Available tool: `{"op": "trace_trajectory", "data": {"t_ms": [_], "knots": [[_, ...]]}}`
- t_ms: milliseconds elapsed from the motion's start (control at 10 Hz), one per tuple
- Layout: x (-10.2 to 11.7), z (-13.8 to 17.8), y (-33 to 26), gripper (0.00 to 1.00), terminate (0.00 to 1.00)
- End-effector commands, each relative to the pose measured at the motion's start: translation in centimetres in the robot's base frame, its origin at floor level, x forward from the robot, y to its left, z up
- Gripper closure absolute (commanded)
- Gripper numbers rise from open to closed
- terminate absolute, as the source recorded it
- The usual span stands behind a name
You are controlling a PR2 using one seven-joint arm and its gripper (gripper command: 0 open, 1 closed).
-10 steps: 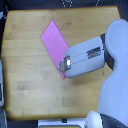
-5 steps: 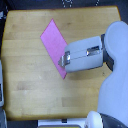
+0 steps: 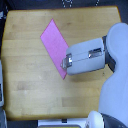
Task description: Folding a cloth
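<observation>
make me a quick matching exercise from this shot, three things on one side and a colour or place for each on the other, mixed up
Things:
1. cloth
2. table
3. gripper

Descriptions:
A. light wood, fills most of the view
B. grey-white, at the cloth's edge near its lower corner
C. pink-magenta, lying flat on the wood

Pairs: 1-C, 2-A, 3-B

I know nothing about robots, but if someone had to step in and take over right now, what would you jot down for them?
Gripper: over the cloth's edge toward the exterior view's right; too blurred to tell whether it is open or shut.
Cloth: pink, lying on the wooden table as a long slanted strip from upper middle down toward the gripper.
Done: it looks narrow, possibly folded once already, though I cannot be sure.
Left: confirm the grip, then finish the fold.
</observation>
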Motion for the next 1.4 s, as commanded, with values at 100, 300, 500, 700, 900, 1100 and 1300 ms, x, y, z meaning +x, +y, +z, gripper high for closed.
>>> {"op": "trace_trajectory", "data": {"t_ms": [100, 300, 500, 700, 900, 1100, 1300], "knots": [[-0.9, -0.4, 1.2, 1.00, 0.00], [-0.7, -0.5, 1.1, 1.00, 0.00], [-0.3, 0.0, 1.2, 1.00, 0.00], [1.2, 1.5, 1.1, 1.00, 0.00], [2.5, 3.2, 1.1, 1.00, 0.00], [3.8, 5.4, 0.3, 1.00, 0.00], [5.0, 7.7, 0.6, 1.00, 0.00]]}}
